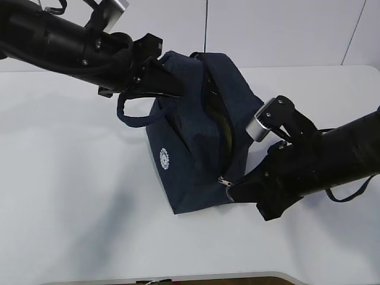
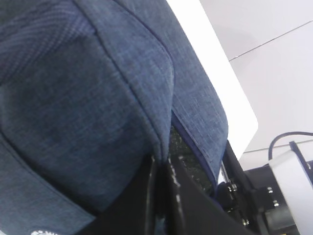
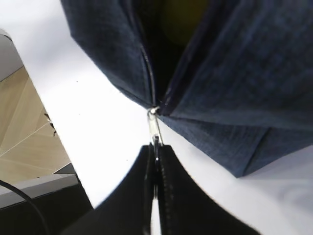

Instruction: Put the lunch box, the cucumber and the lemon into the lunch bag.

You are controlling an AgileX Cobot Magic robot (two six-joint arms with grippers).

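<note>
My left hand point(image 2: 159, 196) is pressed together on the fabric rim of the dark navy boxy fabric lunch bag point(image 1: 190, 142) at the counter's point(image 1: 71, 196) centre, while my right hand point(image 3: 155, 161) pinches the metal zipper pull point(image 3: 154, 125) at the bag's 5 o'clock corner. With something yellow-green showing inside, I judge packing done and zipping in hand; next I must draw the pull toward 12 o'clock while the left hand braces.

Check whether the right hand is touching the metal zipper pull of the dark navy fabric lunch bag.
Touching. In the right wrist view the right hand is shut on the metal zipper pull at the end of the dark navy fabric lunch bag.
</note>
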